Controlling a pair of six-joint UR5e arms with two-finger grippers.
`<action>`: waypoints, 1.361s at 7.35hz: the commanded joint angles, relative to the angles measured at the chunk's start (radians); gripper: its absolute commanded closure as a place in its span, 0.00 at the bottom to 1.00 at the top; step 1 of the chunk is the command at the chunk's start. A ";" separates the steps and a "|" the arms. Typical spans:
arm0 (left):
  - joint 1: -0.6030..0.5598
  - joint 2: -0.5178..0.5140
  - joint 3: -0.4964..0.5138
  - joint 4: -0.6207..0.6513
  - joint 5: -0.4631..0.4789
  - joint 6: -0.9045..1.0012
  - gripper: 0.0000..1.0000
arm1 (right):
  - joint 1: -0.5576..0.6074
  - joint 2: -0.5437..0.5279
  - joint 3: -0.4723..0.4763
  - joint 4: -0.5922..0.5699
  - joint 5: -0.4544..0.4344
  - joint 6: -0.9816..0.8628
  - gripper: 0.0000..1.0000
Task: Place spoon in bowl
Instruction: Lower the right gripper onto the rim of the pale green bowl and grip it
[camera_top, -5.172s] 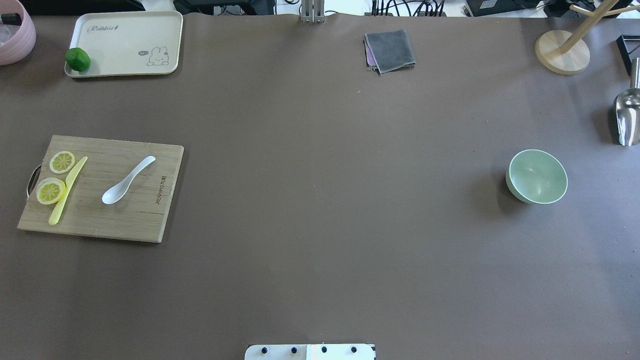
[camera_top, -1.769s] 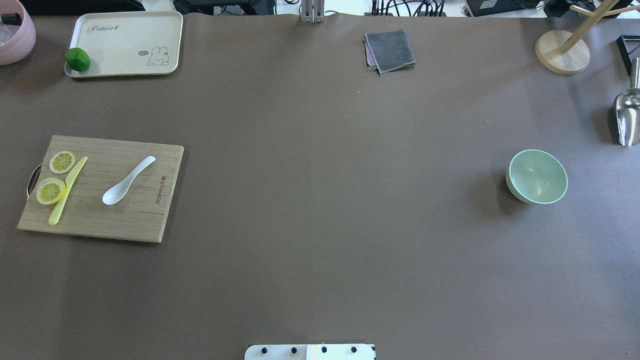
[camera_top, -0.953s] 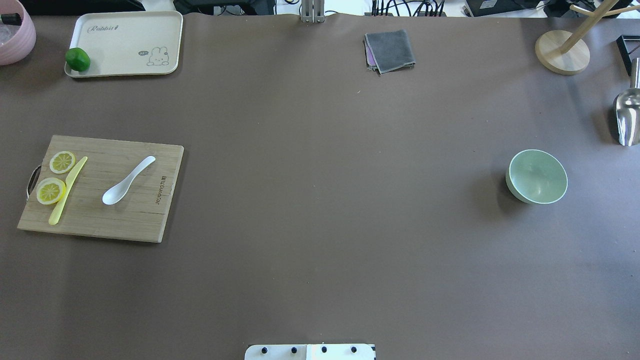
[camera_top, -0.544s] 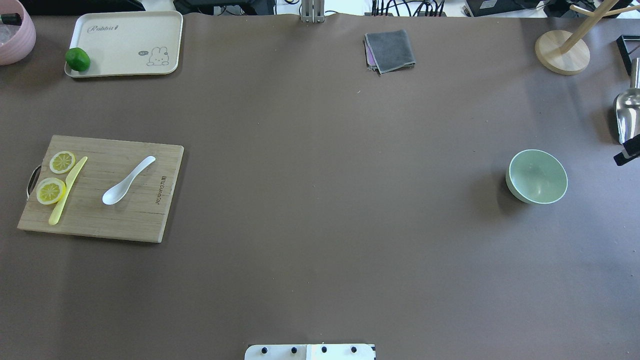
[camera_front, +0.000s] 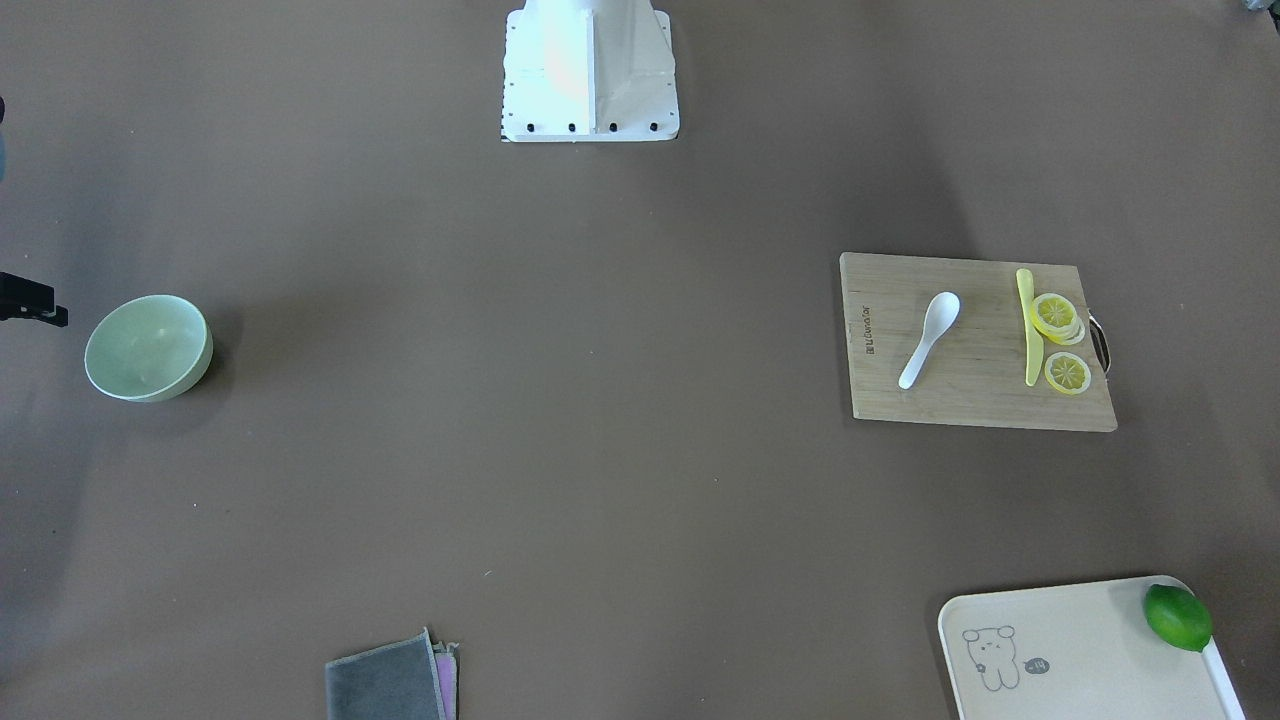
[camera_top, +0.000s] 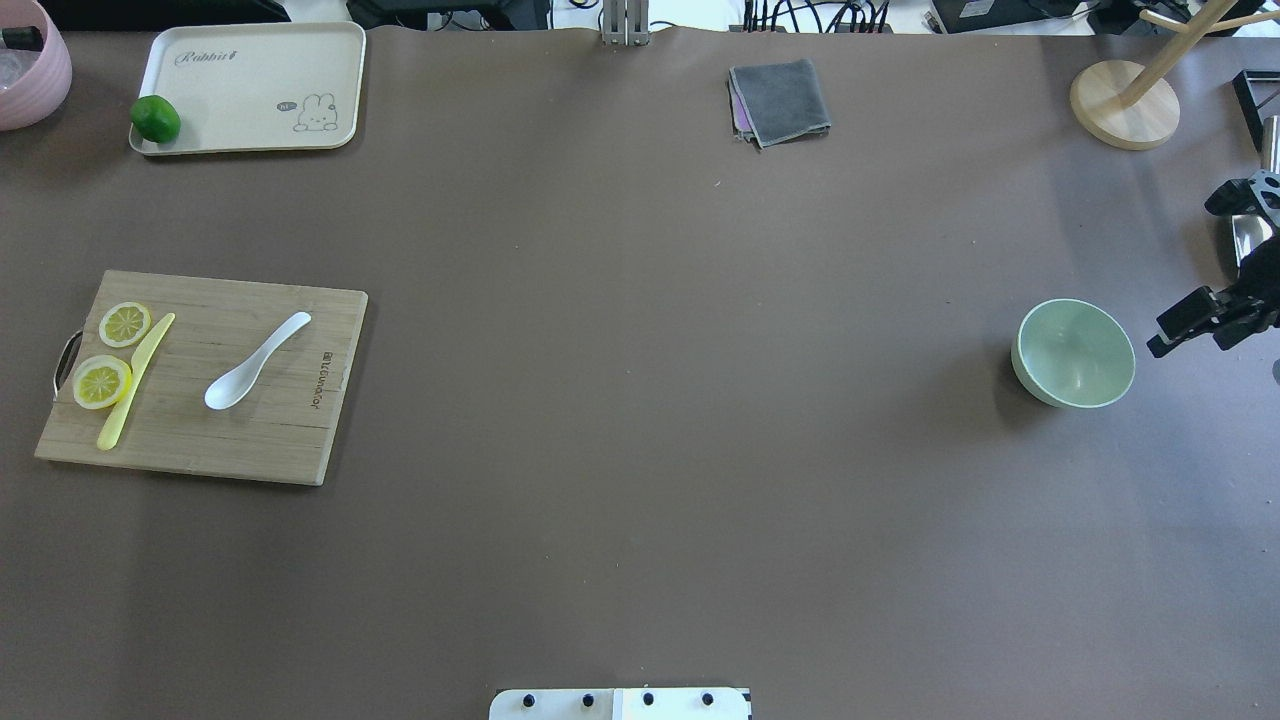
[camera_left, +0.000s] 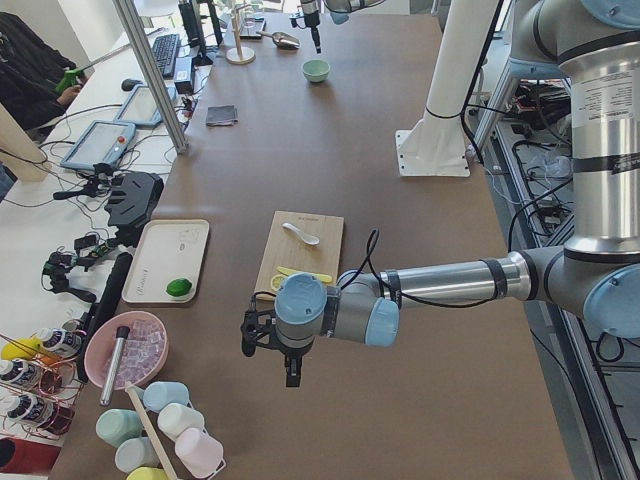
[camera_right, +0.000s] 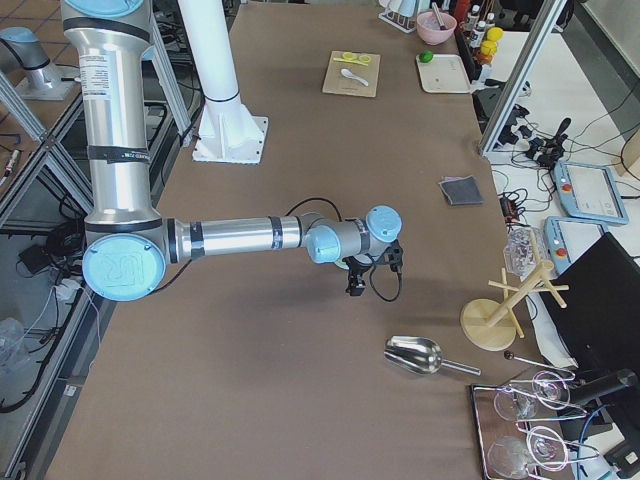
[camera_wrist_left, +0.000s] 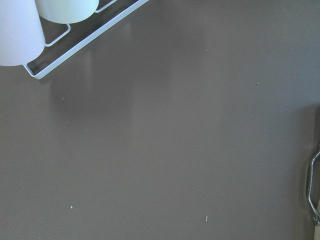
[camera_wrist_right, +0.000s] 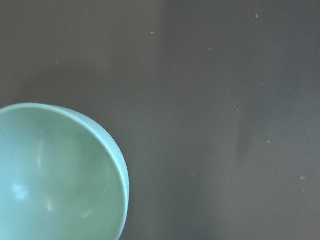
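In the overhead view, the right end effector (camera_top: 1185, 278) is seen at 3 o'clock of the bowl (camera_top: 1075, 352), fingers spread wide, nothing gripped or touched. The left end effector (camera_left: 290, 372) is shown only from the side, so its opening cannot be told. The spoon (camera_top: 255, 362) is laid on the cutting board (camera_top: 290, 430), handle toward 1–2 o'clock. A lime (camera_top: 155, 119) is held in the tray (camera_top: 250, 90).

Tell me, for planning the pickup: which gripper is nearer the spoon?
Left. The left gripper hangs past the cutting board holding the spoon; the right gripper is beside the bowl, across the table.
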 joint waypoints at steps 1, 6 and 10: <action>0.000 -0.002 0.006 0.000 0.001 0.000 0.02 | -0.005 0.035 -0.008 0.011 0.026 0.080 0.00; 0.000 -0.002 -0.001 0.000 0.001 0.000 0.02 | -0.111 0.046 -0.080 0.012 0.017 0.080 0.00; 0.000 -0.005 0.000 0.002 0.001 -0.002 0.02 | -0.120 0.071 -0.091 0.012 0.024 0.129 0.61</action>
